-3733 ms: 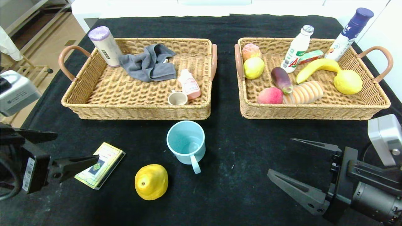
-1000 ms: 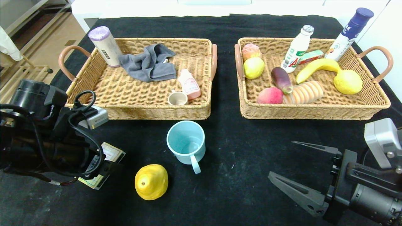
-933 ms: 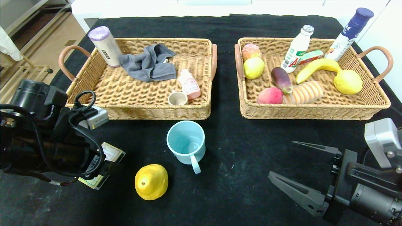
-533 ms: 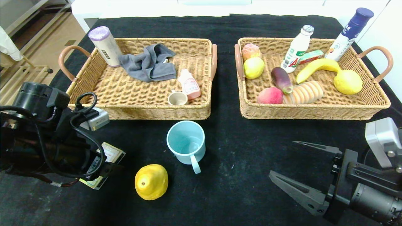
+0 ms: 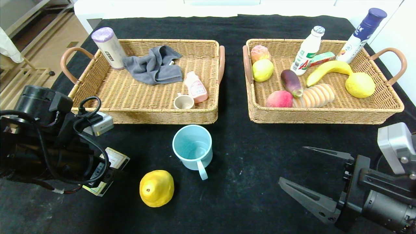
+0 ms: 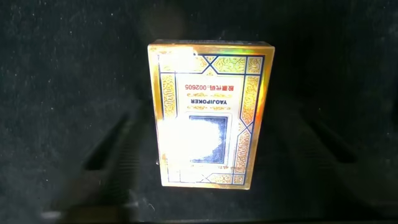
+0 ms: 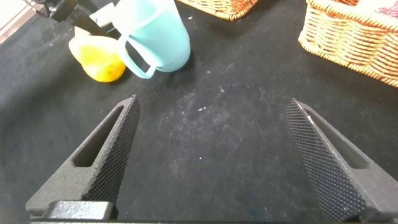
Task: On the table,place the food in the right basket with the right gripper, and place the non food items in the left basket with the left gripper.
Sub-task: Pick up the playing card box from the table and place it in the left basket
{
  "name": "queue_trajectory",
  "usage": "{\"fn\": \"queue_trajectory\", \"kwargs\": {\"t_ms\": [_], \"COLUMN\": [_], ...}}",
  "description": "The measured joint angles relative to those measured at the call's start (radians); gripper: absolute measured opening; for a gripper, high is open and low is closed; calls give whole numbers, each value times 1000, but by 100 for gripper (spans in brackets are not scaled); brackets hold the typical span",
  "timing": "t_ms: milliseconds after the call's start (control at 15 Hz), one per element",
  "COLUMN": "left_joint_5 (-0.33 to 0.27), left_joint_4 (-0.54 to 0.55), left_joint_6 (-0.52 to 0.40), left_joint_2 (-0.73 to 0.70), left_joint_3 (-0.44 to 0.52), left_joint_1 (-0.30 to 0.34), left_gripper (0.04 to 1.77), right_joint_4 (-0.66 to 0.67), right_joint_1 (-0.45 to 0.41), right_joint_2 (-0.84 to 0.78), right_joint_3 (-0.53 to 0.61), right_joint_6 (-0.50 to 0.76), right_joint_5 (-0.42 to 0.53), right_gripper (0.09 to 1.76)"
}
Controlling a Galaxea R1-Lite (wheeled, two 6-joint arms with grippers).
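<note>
One card box (image 6: pixel 208 115) lay between the spread, not yet clenched fingers (image 6: pixel 115 152) of the left gripper (image 6: pixel 211 155), near the table's (image 5: pixel 247 156) left front corner.

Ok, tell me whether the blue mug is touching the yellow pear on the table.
Apart. The head view shows bare black cloth between the blue mug and the yellow pear; the mug's handle ends short of it.

A robot test room is showing here. A black-draped counter (image 5: pixel 234 26) is sitting by white walls, with wood flooring (image 5: pixel 48 42) lying at ten o'clock.
</note>
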Motion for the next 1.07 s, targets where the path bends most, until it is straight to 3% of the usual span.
{"fn": "queue_trajectory", "kwargs": {"t_ms": [200,1067], "left_joint_5": [0,-3], "left_joint_4": [0,-1], "left_joint_6": [0,2], "left_joint_2": [2,1], "left_joint_3": [2,8], "left_joint_1": [0,-4], "left_gripper": [107,101], "right_joint_4": [0,0], "right_joint_1": [0,0], "right_joint_2": [0,3], "right_joint_3": [2,3], "right_joint_6": [0,0], "right_joint_5": [0,0], "right_gripper": [171,171]}}
